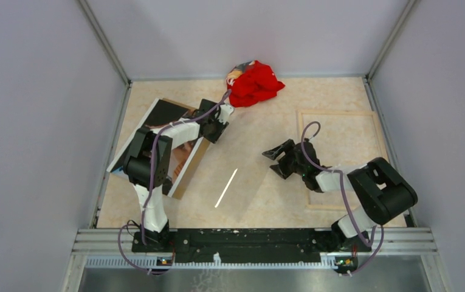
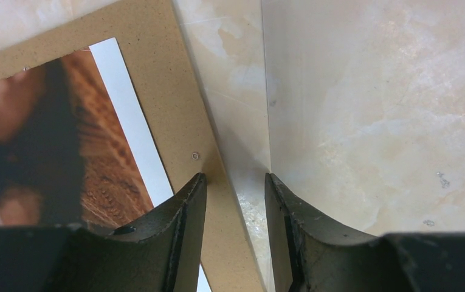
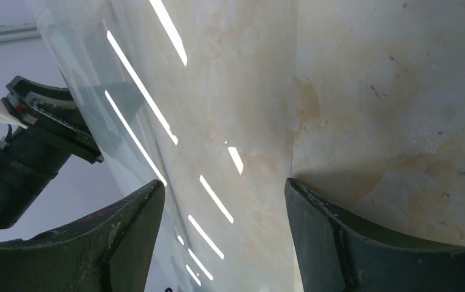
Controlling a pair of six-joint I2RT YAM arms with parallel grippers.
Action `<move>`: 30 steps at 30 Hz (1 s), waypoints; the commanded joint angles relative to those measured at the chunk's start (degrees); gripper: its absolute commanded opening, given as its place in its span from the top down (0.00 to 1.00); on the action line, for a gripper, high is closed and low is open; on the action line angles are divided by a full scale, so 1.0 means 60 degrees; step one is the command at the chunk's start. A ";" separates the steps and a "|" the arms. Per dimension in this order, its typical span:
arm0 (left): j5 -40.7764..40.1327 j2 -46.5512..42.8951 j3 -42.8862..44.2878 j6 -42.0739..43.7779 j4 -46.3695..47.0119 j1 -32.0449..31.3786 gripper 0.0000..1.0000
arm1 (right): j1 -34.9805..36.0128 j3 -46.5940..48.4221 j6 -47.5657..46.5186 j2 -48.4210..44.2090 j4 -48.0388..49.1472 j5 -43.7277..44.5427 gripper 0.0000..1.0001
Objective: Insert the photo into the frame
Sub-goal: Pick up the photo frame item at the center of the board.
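**Photo on its board at left, frame flat at right, both grippers apart**

Seen from above: the photo point(image 1: 168, 114), face up at the left of the table point(image 1: 321, 91), resting on a brown backing board point(image 1: 192, 167) and partly hidden by the left arm. Dark imagery, orange-brown patches, a white margin. Not in the frame point(image 1: 339, 112); well apart from it. Frame lying flat at the right of the table, pale wood edges up, near end under the right arm.

Left gripper point(image 2: 236, 179) poised over the board's right edge, with a crumpled red cloth point(image 1: 255, 84) just beyond it at the back of the table. From its wrist camera: fingers point(image 2: 181, 213) standing apart, a plain gap between them, nothing pinched. Left finger over the board, right finger over bare table. In the gap, the board's edge and faint straight lines of something clear.

Right gripper point(image 1: 273, 161) out over the middle of the table, just left of the frame. Jaws wide apart, clamped on nothing. Between them in the wrist view, a clear pane point(image 3: 175, 121) carrying bright streaks of reflected light, one straight edge running down toward the right finger. Cannot tell whether flat on the table or raised, nor whether touched by either finger.
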 commanded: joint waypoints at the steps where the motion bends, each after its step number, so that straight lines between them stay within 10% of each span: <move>1: 0.0970 0.0483 0.0021 -0.0246 -0.1222 -0.0073 0.54 | 0.0045 -0.0726 0.0543 0.0504 0.0898 -0.0258 0.26; 8: 0.2013 0.0537 0.0179 -0.0694 -0.1718 -0.0319 0.54 | 0.0027 -0.0645 0.0742 0.0714 0.2141 -0.0614 0.26; 30: 0.2528 0.1490 0.1377 -0.1235 -0.2172 -0.1603 0.55 | -0.0711 -0.0189 -0.0832 -0.3249 -0.1732 0.0045 0.25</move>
